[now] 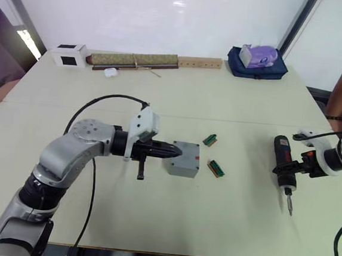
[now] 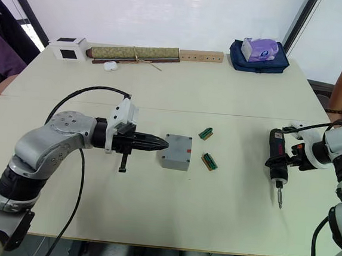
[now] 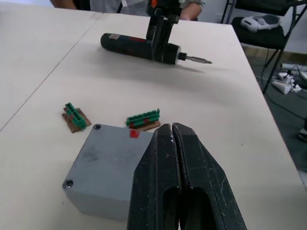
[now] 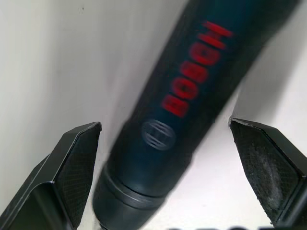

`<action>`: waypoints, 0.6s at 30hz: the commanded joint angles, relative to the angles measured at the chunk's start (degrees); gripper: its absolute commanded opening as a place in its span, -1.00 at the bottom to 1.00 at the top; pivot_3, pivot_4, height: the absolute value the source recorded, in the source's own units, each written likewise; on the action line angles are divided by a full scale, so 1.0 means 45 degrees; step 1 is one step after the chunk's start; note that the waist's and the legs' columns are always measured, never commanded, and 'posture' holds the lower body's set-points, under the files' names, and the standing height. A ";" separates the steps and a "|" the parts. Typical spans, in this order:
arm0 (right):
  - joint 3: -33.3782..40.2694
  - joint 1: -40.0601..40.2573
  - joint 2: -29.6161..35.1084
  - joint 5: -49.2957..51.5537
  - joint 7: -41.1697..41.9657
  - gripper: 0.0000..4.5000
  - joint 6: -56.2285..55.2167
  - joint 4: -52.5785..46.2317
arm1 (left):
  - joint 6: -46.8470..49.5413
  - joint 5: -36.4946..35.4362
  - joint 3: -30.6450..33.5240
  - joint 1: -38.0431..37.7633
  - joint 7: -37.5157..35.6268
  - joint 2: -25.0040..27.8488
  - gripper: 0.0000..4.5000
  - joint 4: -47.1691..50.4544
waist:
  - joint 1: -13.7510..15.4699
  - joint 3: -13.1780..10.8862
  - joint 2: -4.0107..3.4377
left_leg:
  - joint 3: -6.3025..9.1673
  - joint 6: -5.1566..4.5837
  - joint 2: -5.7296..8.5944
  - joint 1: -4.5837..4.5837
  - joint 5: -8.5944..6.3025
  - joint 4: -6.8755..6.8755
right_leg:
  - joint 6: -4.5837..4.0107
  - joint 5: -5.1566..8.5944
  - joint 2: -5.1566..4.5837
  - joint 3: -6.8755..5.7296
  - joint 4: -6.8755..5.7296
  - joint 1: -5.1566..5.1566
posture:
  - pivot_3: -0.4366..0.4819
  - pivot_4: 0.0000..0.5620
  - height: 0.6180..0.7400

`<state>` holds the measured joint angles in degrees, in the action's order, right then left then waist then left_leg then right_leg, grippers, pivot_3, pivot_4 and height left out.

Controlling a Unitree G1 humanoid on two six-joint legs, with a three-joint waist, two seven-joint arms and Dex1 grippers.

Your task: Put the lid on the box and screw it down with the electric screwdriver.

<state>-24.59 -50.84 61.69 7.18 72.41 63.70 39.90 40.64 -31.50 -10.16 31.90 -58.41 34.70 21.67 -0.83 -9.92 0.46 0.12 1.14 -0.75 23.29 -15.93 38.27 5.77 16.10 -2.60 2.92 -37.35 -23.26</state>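
So the lid (image 3: 108,163) is already sitting on the box (image 2: 175,159), flush as far as I can tell, with screw heads showing at two of its corners in the left wrist view, roughly mid-table and a bit nearer the front edge than the back. That puts us on the screwing step, specifically picking up the driver. The left gripper (image 2: 160,143) has its two fingers pressed tight together, holding nothing, tips right at the box's left side or just over the lid edge; I can't tell if it's actually pressing down. Looks like it's there to steady the box. The electric screwdriver (image 2: 275,162) lies flat on the table well off toward the right edge, silver bit aimed at the front edge. The right gripper (image 4: 165,143) is spread wide with the black barrel sitting between its fingers (image 4: 72,165), and there's a visible gap on each side, so no grasp yet. Next move, I'd guess: clamp down square on the barrel, lift, tip the tool upright and carry it across to a corner screw. Tricky bit will be getting the bit seated straight in such a tiny screw head. Two little green circuit boards (image 2: 209,161) lie just right of the box, so the driver's path should clear those.
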 commanded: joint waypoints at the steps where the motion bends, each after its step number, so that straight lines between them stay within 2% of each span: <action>1: -0.0312 0.1001 -0.0137 -0.0137 0.0361 0.50 0.0263 -0.0457 | -0.0094 -0.0151 0.0282 0.0022 0.0162 0.0019 -1.00 0.0428 | 0.0025 0.0015 0.0025 | 0.0012 0.0000 -0.0001 0.0001 0.0000 -0.0001 | -0.0001 0.0001 0.0002 -0.0010 0.0001 0.0003 | -0.05 -0.47 1.00; 5: -0.0112 0.1719 0.0080 -0.0204 0.0369 -0.12 0.0443 -0.1233 | -0.0161 -0.0146 0.0253 0.0000 0.0205 0.0051 -1.00 0.0353 | 0.0035 0.0044 0.0073 | 0.0026 0.0001 -0.0006 0.0001 0.0000 -0.0002 | -0.0002 0.0001 0.0008 -0.0017 0.0004 0.0009 | -0.05 -0.47 1.00; 6: -0.0036 0.1945 0.0162 -0.0180 0.0372 -0.18 0.0498 -0.1490 | -0.0182 -0.0139 0.0244 -0.0005 0.0213 0.0054 -1.00 0.0327 | 0.0056 0.0046 0.0076 | 0.0029 0.0001 -0.0006 0.0001 0.0000 -0.0002 | -0.0003 0.0001 0.0007 -0.0020 0.0005 0.0012 | -0.05 -0.47 1.00; 13: 0.0869 0.2340 0.0055 -0.0652 -0.0513 -0.19 -0.0685 -0.1942 | -0.0589 0.0044 0.0148 0.0121 0.0025 0.0007 -1.00 -0.0392 | 0.0085 0.0060 0.0100 | 0.0045 0.0001 -0.0004 0.0002 0.0000 -0.0002 | -0.0004 0.0002 0.0002 -0.0043 0.0024 0.0031 | -0.05 -0.47 1.00; 16: 0.1765 0.1076 -0.0176 -0.1179 -0.1647 -0.19 -0.3404 -0.0963 | -0.0813 0.0153 0.0164 0.0383 -0.0196 -0.0030 -1.00 -0.1166 | -0.0009 0.0072 0.0141 | 0.0039 0.0005 0.0001 -0.0016 0.0002 0.0001 | -0.0002 0.0000 -0.0002 -0.0042 0.0024 0.0051 | -0.05 -0.47 1.00; 18: 0.4103 -0.0380 -0.0886 0.0342 -0.2215 -0.19 -0.4030 -0.0687 | -0.1114 0.0400 0.0134 0.0649 -0.0400 -0.0053 -1.00 -0.1993 | -0.0202 0.0052 0.0121 | -0.0016 0.0014 0.0003 -0.0051 0.0007 0.0009 | 0.0018 -0.0017 -0.0011 -0.0007 0.0034 0.0072 | -0.05 -0.47 1.00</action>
<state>-16.98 -45.83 59.00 4.47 66.83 50.05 36.45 37.77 -30.53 -10.18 33.05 -59.16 34.53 14.59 -1.74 -9.69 1.00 -0.06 1.22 -0.71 23.05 -15.88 38.32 5.93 15.98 -2.69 2.99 -37.20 -22.95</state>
